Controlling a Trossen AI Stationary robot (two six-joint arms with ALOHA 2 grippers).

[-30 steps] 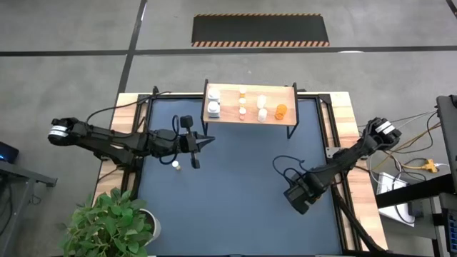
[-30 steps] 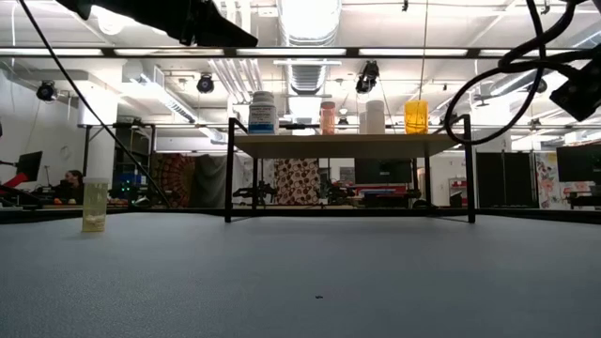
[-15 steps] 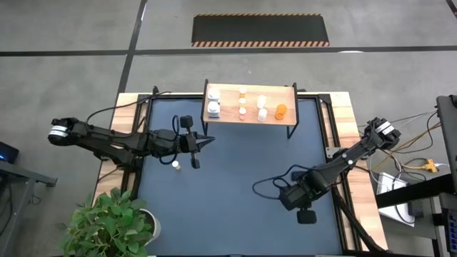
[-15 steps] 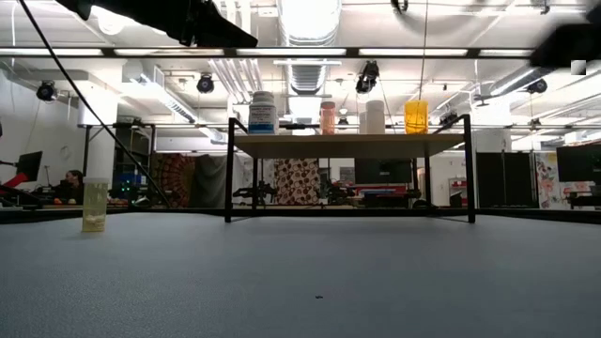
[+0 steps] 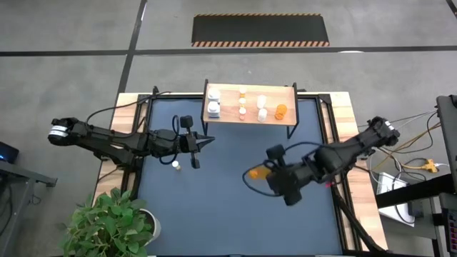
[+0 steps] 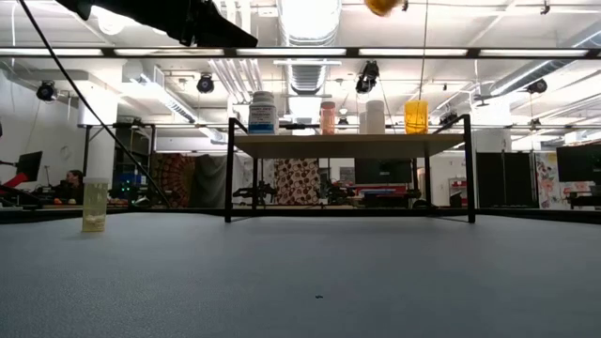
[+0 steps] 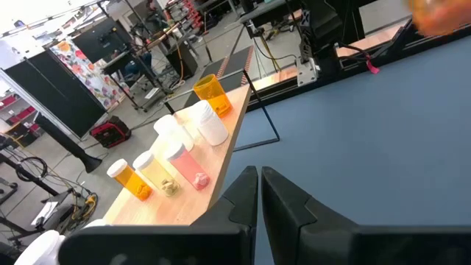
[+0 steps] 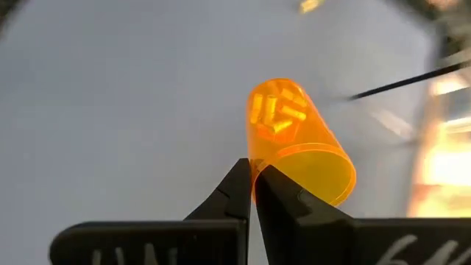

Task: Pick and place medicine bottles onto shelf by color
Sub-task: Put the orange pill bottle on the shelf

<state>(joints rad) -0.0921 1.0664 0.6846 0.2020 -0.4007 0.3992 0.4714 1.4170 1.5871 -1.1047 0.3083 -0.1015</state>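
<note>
I have the right gripper (image 5: 263,173) out over the middle-right of the blue mat (image 5: 228,214), fingers pinched together on the rim of an open orange bottle (image 5: 257,173). In the right wrist view the bottle (image 8: 294,140) juts straight ahead of the fingertips, its long axis running away from the gripper, closed bottom farthest out and small pills showing through the wall. It is clear of the mat, carried in the air.

The relation I care about is the shelf (image 5: 250,116): it stands at the far edge of the mat, beyond my gripper and a little toward the left arm's side. The orange bottle already there (image 5: 281,110) sits at the right end of the board, so I judge the carried one belongs beside it, and the right arm is the nearer one for that reach.

My left gripper (image 5: 206,141) hangs shut and empty just before the shelf's left end, with one small white-capped bottle (image 5: 175,165) standing on the mat just beside it.
</note>
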